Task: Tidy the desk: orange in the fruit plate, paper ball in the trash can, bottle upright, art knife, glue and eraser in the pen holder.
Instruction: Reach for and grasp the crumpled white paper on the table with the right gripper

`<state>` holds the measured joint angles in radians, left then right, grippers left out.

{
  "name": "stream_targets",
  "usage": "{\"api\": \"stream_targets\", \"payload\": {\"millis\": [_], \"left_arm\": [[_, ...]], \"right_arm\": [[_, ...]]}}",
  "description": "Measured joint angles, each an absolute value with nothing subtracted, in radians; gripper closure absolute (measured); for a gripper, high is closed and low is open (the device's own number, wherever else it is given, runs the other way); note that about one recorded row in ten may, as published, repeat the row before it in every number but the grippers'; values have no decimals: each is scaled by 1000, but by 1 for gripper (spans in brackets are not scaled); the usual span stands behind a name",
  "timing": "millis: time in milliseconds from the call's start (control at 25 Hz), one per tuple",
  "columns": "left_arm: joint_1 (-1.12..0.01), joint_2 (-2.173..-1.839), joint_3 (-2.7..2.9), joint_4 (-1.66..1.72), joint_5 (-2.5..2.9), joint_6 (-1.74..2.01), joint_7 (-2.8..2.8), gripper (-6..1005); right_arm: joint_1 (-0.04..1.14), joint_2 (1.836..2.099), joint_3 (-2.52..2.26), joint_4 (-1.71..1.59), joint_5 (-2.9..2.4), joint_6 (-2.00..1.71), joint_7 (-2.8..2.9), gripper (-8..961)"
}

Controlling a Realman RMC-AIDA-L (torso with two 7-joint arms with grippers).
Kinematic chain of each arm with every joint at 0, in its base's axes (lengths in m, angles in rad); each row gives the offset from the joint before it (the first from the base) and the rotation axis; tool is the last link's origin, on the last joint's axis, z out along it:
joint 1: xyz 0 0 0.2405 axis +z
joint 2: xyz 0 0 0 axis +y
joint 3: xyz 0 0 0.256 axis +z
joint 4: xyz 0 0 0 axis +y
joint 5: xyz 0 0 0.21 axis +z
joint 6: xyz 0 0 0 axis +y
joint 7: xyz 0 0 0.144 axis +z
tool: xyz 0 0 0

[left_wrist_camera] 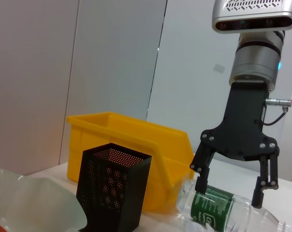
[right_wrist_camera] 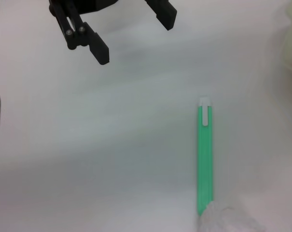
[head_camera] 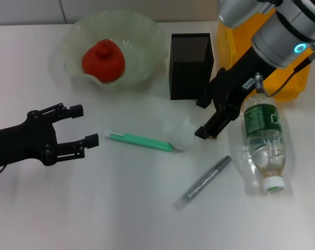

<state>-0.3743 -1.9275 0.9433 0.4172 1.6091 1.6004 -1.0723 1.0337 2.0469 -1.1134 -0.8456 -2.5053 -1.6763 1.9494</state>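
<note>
Nearest the robot, a slim grey metallic stick [head_camera: 203,182] lies on the white desk [head_camera: 121,208], beside a clear plastic water bottle with a green label [head_camera: 263,139] on its side (cap toward the robot). The left gripper [head_camera: 84,125] hovers with fingers spread. A green art knife [head_camera: 139,140] touches a white crumpled paper ball [head_camera: 182,133]. The right gripper [head_camera: 209,117], jaws apart, hangs just beside that ball. Farther back stand a black mesh pen holder [head_camera: 191,65], a yellow plastic trash can [head_camera: 235,41] and a pale-green scalloped fruit plate [head_camera: 141,41] holding the red-orange fruit [head_camera: 103,60].

orange [head_camera: 103,61] in fruit plate [head_camera: 147,41], pen holder [head_camera: 191,65] right
</note>
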Motion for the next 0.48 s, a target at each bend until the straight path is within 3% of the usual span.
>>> {"api": "stream_targets", "payload": {"millis": [480], "left_arm": [[-371, -1927, 939, 419, 1609, 1600, -1072, 140]], "right_arm": [[1030, 2063, -1127, -841, -2508, -1617, 1949, 147]]}}
